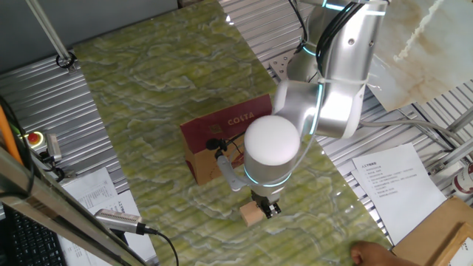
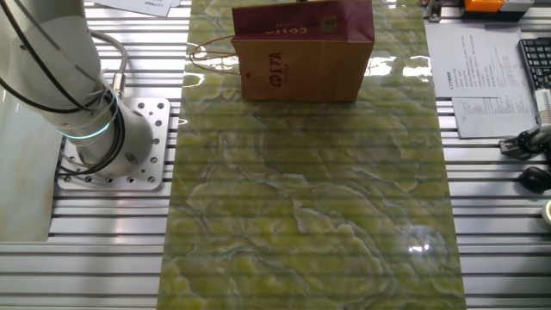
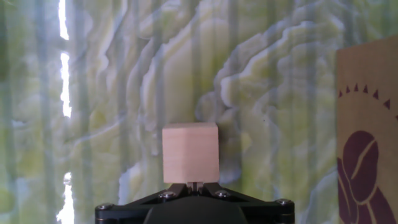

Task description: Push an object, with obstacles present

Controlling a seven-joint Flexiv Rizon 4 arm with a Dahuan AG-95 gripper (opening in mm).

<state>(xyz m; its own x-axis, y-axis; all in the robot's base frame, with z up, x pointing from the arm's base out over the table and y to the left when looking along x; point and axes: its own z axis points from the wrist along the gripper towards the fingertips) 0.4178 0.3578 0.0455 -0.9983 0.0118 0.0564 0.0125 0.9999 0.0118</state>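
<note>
The small light-tan wooden cube (image 1: 252,214) sits on the green marbled mat near its front edge. In the hand view the cube (image 3: 190,152) stands right in front of my fingertips and touches them. My gripper (image 1: 267,207) is shut, its two fingers pressed together behind the cube (image 3: 196,185) and holding nothing. The brown paper bag with a maroon band and white lettering (image 1: 222,137) lies behind the gripper. The bag also shows at the right edge of the hand view (image 3: 367,130) and at the top of the other fixed view (image 2: 301,52), where cube and gripper are out of view.
The green marbled mat (image 1: 148,81) lies on a ribbed metal table. Printed sheets (image 1: 388,185) and a cardboard box (image 1: 443,233) are at the right. A person's hand (image 1: 369,255) is at the bottom edge. A red stop button (image 1: 33,138) is at the left.
</note>
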